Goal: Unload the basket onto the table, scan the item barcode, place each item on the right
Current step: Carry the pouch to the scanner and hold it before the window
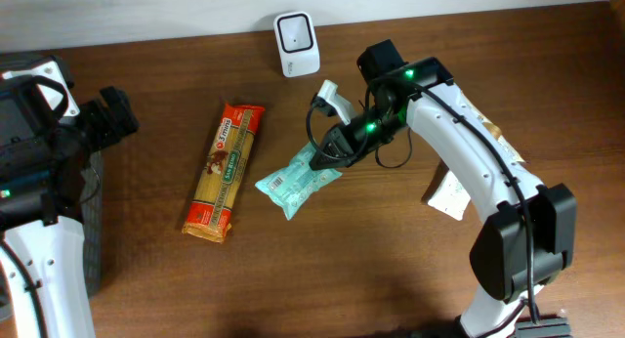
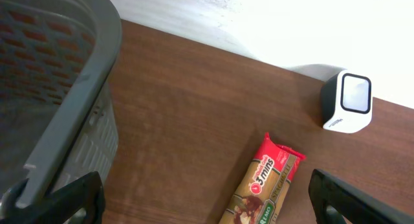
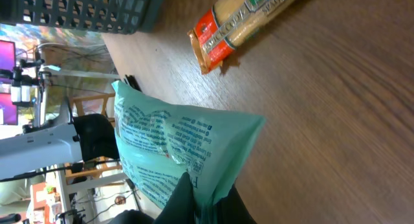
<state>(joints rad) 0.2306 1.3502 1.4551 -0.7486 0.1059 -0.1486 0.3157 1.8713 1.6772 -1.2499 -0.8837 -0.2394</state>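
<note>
Now the right hand [image 1: 328,153] is clenched on one edge of the green packet [image 1: 291,184], mid-bench [image 1: 371,270] just right of the pasta pack [image 1: 224,170] and below the white scanner [image 1: 295,43], while the left hand [image 1: 112,118] stands released near the grey basket [image 2: 77,88].

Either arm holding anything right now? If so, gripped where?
The right gripper is shut on the teal packet, with its fingers pinching the edge of the end nearest the arm. The left gripper is open and holds nothing.
</note>
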